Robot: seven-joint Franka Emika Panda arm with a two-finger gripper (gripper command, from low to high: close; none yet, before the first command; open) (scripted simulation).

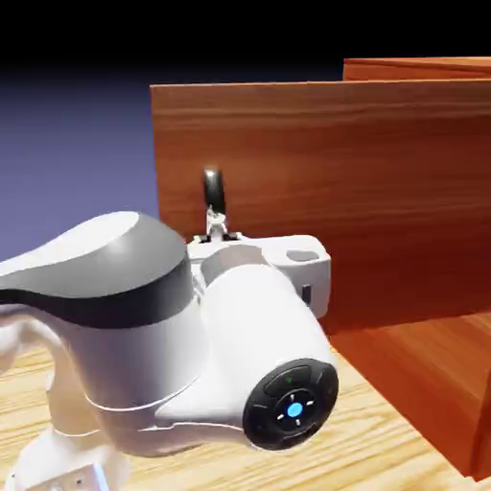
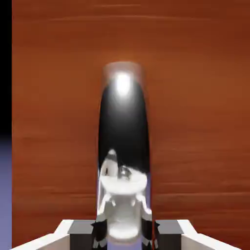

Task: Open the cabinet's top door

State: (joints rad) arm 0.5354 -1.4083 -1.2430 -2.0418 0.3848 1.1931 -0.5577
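Observation:
The reddish-brown wood cabinet (image 1: 422, 69) fills the right of the exterior view. Its top door (image 1: 336, 182) stands well forward of the cabinet body and of the lower panel (image 1: 422, 374), out toward the arm. A small curved dark handle (image 1: 213, 185) sticks out of the door's front near its left edge. My gripper (image 1: 218, 226) is shut on the lower part of that handle. In the hand view the handle (image 2: 123, 122) rises as a dark glossy arch against the door's wood (image 2: 195, 97). My gripper (image 2: 123, 195) clasps its base, and both grey fingers (image 2: 101, 229) press against it.
The white arm's wrist and forearm (image 1: 144, 316) bulk large at the exterior view's lower left, hiding the door's lower left corner. A light wooden table (image 1: 384, 451) runs under the arm and the cabinet. The blue-violet backdrop (image 1: 77, 144) lies to the left.

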